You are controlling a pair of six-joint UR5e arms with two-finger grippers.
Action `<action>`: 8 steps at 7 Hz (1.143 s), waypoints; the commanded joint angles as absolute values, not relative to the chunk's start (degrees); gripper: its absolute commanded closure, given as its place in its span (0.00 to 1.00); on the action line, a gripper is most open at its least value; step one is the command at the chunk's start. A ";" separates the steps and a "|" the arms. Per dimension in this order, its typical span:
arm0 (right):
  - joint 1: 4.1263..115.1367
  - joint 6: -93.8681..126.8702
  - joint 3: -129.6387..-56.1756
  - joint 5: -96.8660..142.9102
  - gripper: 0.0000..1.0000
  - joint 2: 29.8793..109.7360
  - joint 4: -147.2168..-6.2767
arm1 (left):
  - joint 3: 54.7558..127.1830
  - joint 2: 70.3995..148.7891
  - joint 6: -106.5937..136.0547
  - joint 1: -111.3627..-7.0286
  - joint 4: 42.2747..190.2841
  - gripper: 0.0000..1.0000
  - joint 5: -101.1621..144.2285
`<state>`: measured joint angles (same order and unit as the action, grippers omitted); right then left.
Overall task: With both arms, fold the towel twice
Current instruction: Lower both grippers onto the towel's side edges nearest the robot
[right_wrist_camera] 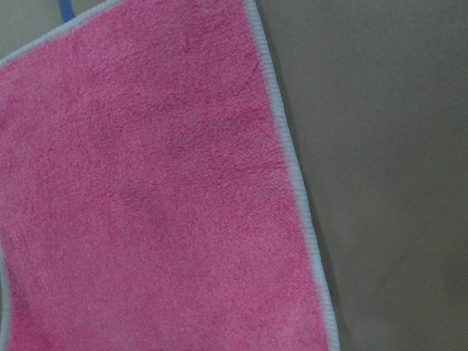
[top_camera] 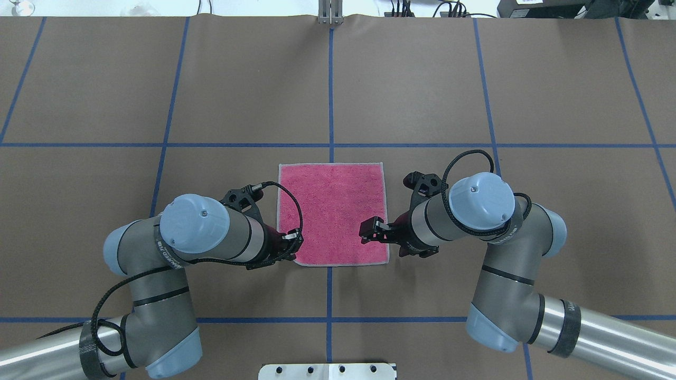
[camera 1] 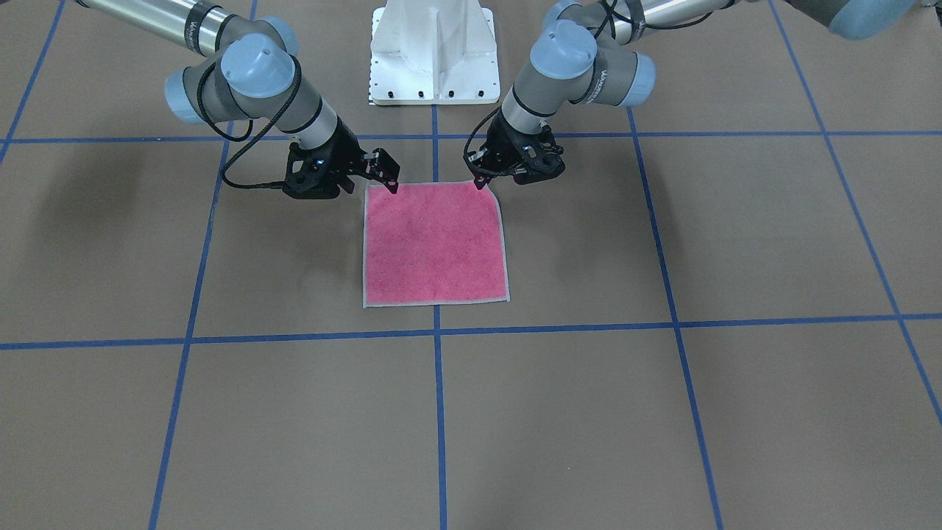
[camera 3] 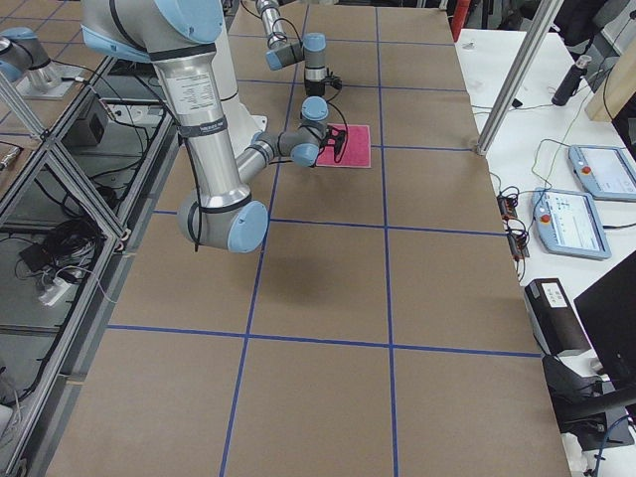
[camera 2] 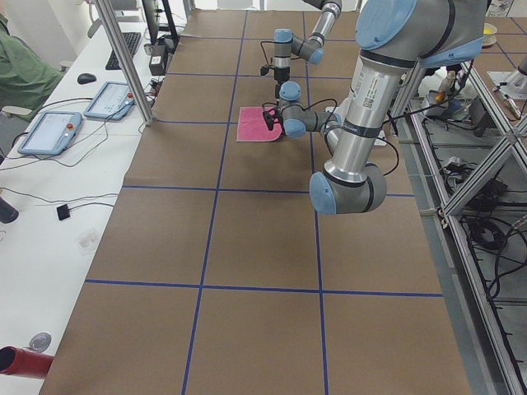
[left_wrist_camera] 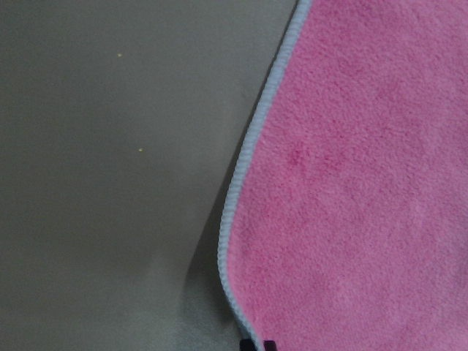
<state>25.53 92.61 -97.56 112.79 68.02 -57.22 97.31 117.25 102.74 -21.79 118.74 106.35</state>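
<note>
Left gripper (camera 1: 482, 175) sits at the near left corner of the towel (top_camera: 332, 211), the side closest to the robot. Its jaws are shut, and they pinch the cloth. We find the right gripper (camera 1: 391, 180) at the near right corner, tips over the pale border; its jaws are wide open. We note that the left arm (top_camera: 195, 227) and right arm (top_camera: 478, 203) angle inward from the robot's edge of the table (top_camera: 475, 79).

We see the towel lying flat and unfolded, pink face up, only the near left corner raised. It straddles the blue tape line (top_camera: 331, 95) running from the table's near edge to its far edge. Its far edge lies just short of a crosswise tape line (top_camera: 422, 145). Beyond that, the brown table runs on to its far edge.
</note>
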 commanded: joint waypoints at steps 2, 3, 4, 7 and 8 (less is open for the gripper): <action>25.49 92.90 -97.03 113.03 0.15 67.50 -57.13 | 97.29 117.25 102.74 -21.80 118.74 1.00 106.35; 25.23 92.90 -97.03 113.11 0.15 67.50 -57.13 | 97.29 117.25 102.74 -21.80 118.74 1.00 106.35; 25.22 92.90 -97.03 113.20 0.16 67.50 -57.13 | 97.29 117.25 102.74 -21.80 118.74 1.00 106.35; 24.87 92.90 -96.68 113.20 0.15 67.41 -57.57 | 97.29 117.16 102.74 -21.80 118.74 1.00 106.35; 24.87 92.81 -96.59 113.20 0.16 67.41 -57.66 | 97.29 117.16 102.74 -21.80 118.74 1.00 106.35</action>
